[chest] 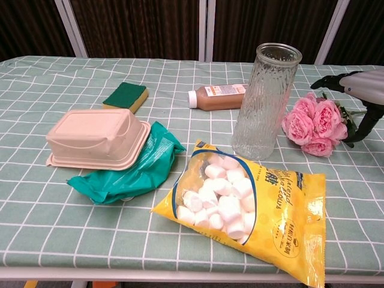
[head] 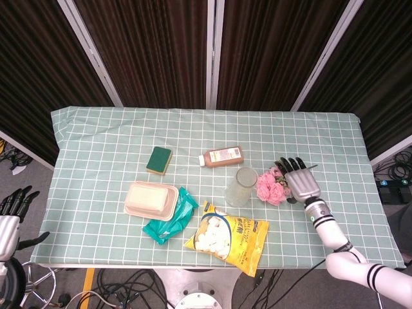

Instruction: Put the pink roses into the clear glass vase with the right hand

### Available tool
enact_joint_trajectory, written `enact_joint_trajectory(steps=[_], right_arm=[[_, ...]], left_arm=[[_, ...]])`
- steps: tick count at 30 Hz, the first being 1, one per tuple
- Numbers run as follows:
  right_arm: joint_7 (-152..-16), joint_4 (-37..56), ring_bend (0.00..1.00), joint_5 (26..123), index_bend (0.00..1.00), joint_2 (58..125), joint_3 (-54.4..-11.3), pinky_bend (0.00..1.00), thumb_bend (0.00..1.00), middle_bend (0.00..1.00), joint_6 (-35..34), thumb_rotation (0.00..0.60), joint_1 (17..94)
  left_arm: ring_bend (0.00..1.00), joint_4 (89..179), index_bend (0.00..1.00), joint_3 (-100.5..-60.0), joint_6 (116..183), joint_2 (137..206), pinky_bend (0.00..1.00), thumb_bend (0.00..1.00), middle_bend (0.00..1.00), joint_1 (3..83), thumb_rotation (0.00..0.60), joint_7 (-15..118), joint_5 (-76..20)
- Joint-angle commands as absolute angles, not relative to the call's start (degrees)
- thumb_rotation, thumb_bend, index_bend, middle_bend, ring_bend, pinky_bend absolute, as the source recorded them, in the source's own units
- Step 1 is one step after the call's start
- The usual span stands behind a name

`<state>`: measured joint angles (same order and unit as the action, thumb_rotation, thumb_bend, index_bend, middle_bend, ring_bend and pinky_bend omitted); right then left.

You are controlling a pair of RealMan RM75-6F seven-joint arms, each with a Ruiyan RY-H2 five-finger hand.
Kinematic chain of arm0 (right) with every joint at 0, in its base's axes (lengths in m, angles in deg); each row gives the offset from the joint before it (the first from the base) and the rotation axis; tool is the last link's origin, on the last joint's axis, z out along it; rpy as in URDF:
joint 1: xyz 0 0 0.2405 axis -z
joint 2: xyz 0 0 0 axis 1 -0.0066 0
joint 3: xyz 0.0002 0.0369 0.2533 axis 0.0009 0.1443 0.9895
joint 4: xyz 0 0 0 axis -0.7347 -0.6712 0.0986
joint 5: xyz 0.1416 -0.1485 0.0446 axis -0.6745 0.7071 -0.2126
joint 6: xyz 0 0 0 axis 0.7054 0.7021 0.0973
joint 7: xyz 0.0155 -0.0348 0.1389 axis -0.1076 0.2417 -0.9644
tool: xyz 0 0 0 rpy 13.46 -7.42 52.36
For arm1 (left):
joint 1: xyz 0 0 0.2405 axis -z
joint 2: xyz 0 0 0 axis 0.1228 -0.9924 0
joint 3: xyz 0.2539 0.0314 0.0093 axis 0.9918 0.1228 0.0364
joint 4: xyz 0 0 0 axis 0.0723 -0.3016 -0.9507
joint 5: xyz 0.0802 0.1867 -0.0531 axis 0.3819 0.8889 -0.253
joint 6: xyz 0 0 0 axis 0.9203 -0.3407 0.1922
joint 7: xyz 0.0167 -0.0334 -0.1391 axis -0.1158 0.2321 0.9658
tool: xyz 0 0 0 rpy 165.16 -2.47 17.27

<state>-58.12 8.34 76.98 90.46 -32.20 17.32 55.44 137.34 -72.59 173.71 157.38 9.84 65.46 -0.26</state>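
Roses (head: 271, 185) are lying on the checked tablecloth (head: 96, 141) just right of the upright clear glass vase (head: 241, 187), blooms toward it. Your right hand (head: 300, 180) is hovering over their leafy stems, fingers spread and holding nothing. Your left hand (head: 11, 219) is hanging off the table's left edge, fingers apart, empty. A marshmallow bag (head: 226, 238) is lying in front of the vase.

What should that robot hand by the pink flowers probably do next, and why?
Probably lower and close around the stems. The right hand hovers open over the leafy end of the pink roses, gripping nothing, and they lie flat on the cloth beside the upright glass vase.
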Motion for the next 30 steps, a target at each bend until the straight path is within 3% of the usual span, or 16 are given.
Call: enact_joint_trajectory(steps=[1, 6, 10, 12, 15, 18, 26, 30], right_arm=[[-57.8, 11.1, 0.00, 75.3, 0.00, 92.4, -32.4, 0.00, 0.00, 0.00, 19.4, 0.600, 53.7], [-56.3, 14.7, 0.00, 72.5, 0.00, 95.0, -33.5, 0.00, 0.00, 0.02, 21.4, 0.600, 52.0], [-55.9, 17.1, 0.00, 73.4, 0.02, 97.3, -33.9, 0.00, 0.00, 0.11, 18.0, 0.600, 52.0], [-56.2, 18.4, 0.00, 74.8, 0.15, 98.5, -34.2, 0.00, 0.02, 0.20, 15.7, 0.600, 52.2], [-57.5, 19.9, 0.00, 77.8, 0.41, 99.4, -34.7, 0.00, 0.06, 0.32, 12.4, 0.600, 52.6], [-58.9, 20.3, 0.06, 79.5, 0.59, 99.4, -35.0, 0.00, 0.09, 0.43, 10.8, 0.600, 52.9], [-60.2, 15.4, 0.20, 81.8, 0.81, 95.0, -35.6, 0.00, 0.13, 0.59, 6.6, 0.600, 55.0], [-61.8, 9.1, 0.22, 82.7, 0.81, 90.0, -34.5, 0.00, 0.13, 0.60, 2.6, 0.600, 56.8]], left_arm=[[0.00, 136.6, 0.11, -72.6, 173.3, 157.7, 0.11, 0.06, 0.02, 9.8, 0.600, 65.6, -0.8], [0.00, 135.3, 0.11, -72.5, 173.6, 158.2, 0.11, 0.06, 0.02, 9.5, 0.600, 66.2, -0.7], [0.00, 134.4, 0.11, -72.6, 174.7, 158.4, 0.11, 0.06, 0.02, 9.4, 0.600, 67.0, 0.0], [0.00, 134.4, 0.11, -72.5, 174.7, 158.3, 0.11, 0.06, 0.02, 9.4, 0.600, 67.2, 0.2], [0.00, 134.6, 0.11, -72.6, 174.8, 158.3, 0.11, 0.06, 0.02, 9.5, 0.600, 67.2, 0.3], [0.00, 134.8, 0.11, -72.6, 174.7, 158.3, 0.11, 0.06, 0.02, 9.6, 0.600, 66.8, 0.4], [0.00, 135.0, 0.11, -73.1, 174.9, 158.0, 0.11, 0.06, 0.02, 9.4, 0.600, 67.2, -0.5], [0.00, 135.1, 0.11, -72.9, 175.0, 157.9, 0.11, 0.06, 0.02, 9.3, 0.600, 67.5, -0.3]])
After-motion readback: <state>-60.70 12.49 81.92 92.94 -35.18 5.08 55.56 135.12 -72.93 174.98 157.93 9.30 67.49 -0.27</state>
